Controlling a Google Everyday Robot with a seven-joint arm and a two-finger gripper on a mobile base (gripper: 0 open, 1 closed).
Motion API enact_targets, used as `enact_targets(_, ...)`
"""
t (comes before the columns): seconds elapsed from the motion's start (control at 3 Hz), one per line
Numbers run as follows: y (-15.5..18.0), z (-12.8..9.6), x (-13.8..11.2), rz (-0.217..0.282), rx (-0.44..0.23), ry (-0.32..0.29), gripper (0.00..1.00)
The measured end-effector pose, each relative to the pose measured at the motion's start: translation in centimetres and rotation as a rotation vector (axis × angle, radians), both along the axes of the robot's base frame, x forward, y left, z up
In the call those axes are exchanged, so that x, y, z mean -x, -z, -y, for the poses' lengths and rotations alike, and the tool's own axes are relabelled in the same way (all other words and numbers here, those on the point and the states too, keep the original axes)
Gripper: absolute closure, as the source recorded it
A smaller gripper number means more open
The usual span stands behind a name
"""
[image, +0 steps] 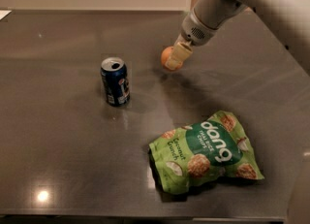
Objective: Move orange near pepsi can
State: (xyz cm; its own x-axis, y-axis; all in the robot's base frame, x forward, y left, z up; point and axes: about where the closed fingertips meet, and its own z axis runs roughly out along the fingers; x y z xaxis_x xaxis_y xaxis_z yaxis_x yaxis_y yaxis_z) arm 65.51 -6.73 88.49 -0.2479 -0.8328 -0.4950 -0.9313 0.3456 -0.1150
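Note:
The orange (166, 56) is a small round fruit held between the cream fingers (176, 55) of my gripper (172, 58), just above the dark table toward the back middle. The gripper is shut on the orange, and one finger hides the fruit's right side. The pepsi can (115, 81) is dark blue with a silver open top. It stands upright to the left of the orange and a little nearer, about a can's height away from it. The arm comes down from the top right.
A green snack bag (206, 150) lies flat at the front right of the dark grey table (58, 145). The table's front edge runs along the bottom of the view, and a pale wall stands behind its far edge.

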Motion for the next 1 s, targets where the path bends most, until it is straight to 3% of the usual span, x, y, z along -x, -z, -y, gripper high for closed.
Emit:
enact_targets(0.67, -0.3, -3.1, 5.8, -0.023, -0.026, -0.163, 1.0)
enact_targets(1.0, 0.0, -4.5, 7.3, -0.017, -0.031, -0.207, 1.0)
